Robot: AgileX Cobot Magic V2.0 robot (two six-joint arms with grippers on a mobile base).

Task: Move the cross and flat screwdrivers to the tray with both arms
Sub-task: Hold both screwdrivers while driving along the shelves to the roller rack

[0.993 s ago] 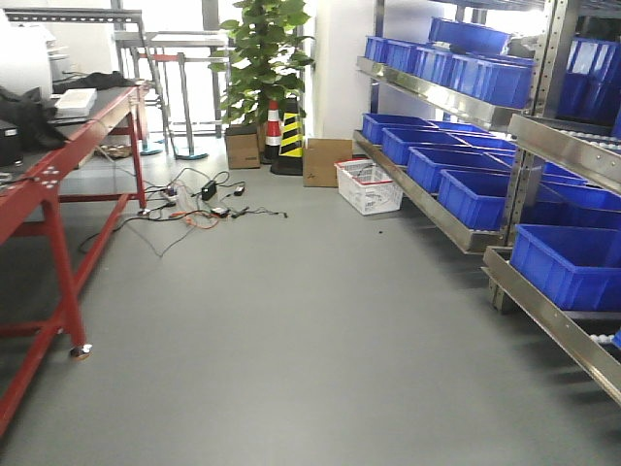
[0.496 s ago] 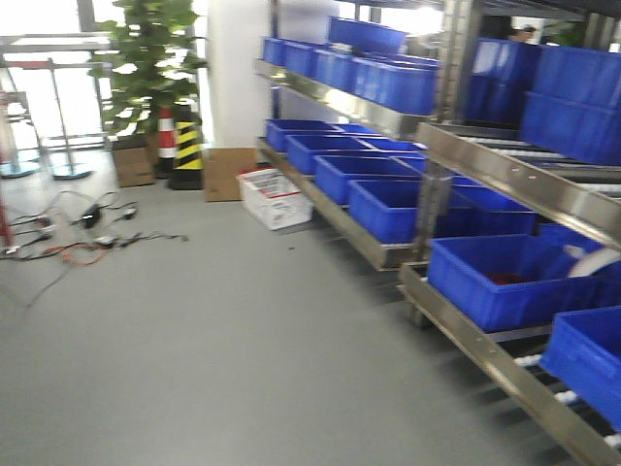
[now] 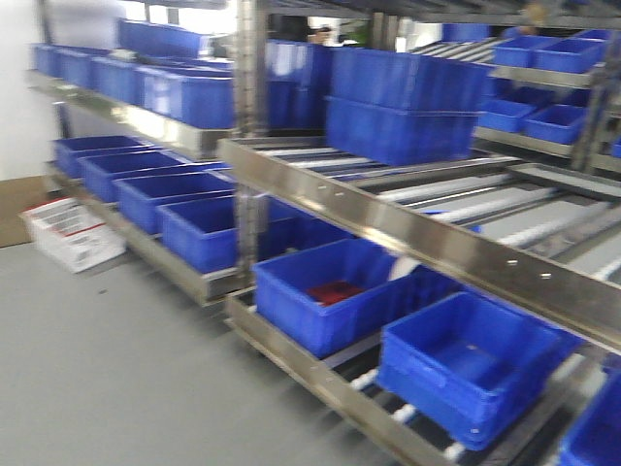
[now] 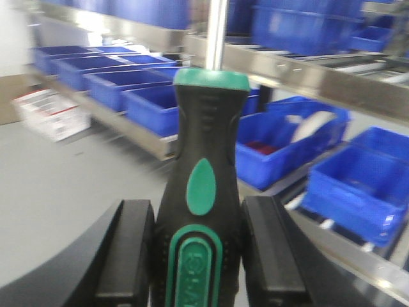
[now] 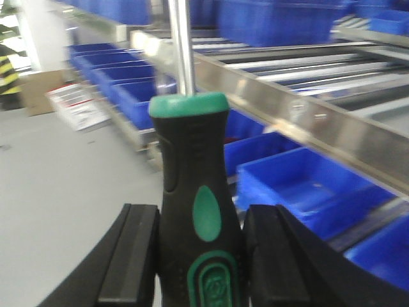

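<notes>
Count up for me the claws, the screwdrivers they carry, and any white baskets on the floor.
Claws: 2 (left claw, right claw), each shut on a handle
Screwdrivers: 2 (left claw's screwdriver, right claw's screwdriver), both black and green
White baskets on the floor: 1 (white basket, beside the shelves)
Total: 5

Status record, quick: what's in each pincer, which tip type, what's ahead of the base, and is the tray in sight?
left pincer: shut on left screwdriver, green-black handle
right pincer: shut on right screwdriver, green-black handle
tip types: cannot tell, both shafts run off the top of frame
ahead: steel rack holding blue bins, grey floor
tray: none I can identify; front view is blurred
</notes>
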